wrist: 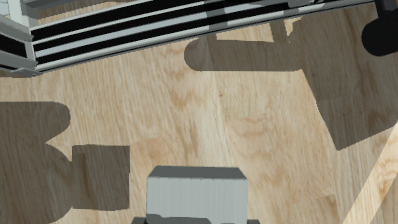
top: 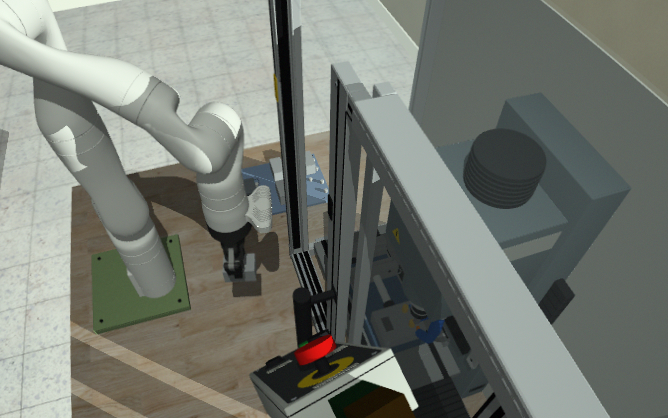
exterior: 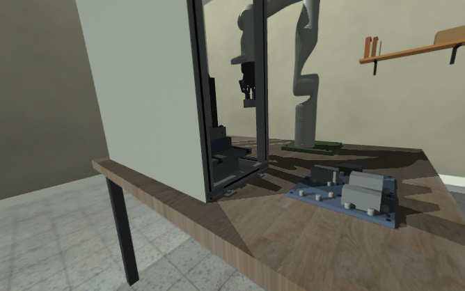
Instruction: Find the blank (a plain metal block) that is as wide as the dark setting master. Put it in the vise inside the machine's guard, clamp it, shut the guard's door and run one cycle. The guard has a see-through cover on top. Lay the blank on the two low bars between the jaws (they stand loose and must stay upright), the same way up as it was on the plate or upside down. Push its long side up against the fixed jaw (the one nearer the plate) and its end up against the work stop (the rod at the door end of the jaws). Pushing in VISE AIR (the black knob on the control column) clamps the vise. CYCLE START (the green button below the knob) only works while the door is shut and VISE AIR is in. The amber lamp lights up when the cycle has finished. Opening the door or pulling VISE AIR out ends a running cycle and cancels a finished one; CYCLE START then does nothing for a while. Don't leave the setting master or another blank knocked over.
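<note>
My gripper [top: 237,271] [exterior: 249,97] [wrist: 196,220] is shut on a light grey metal blank [top: 249,266] [exterior: 249,104] [wrist: 197,197], held level high above the table, between the robot base and the guard. On the blue plate [top: 261,176] [exterior: 305,187] stand two light grey blanks [exterior: 366,180] [exterior: 362,199] and two darker blocks [exterior: 324,174] [exterior: 351,169]; which is the setting master is hard to tell. The machine [top: 392,325] [exterior: 223,153] shows partly behind the guard frame; the bars and work stop cannot be made out. The green button [top: 303,344] is mostly hidden behind a red button.
The guard's posts [top: 295,150] [exterior: 262,104] and bottom rail [wrist: 125,42] stand beside the gripper. A black handle [top: 302,315] [wrist: 382,37] sticks out from the guard. The red stop button [top: 315,350] tops the control column. The green base plate [top: 110,300] [exterior: 313,150] bears the arm.
</note>
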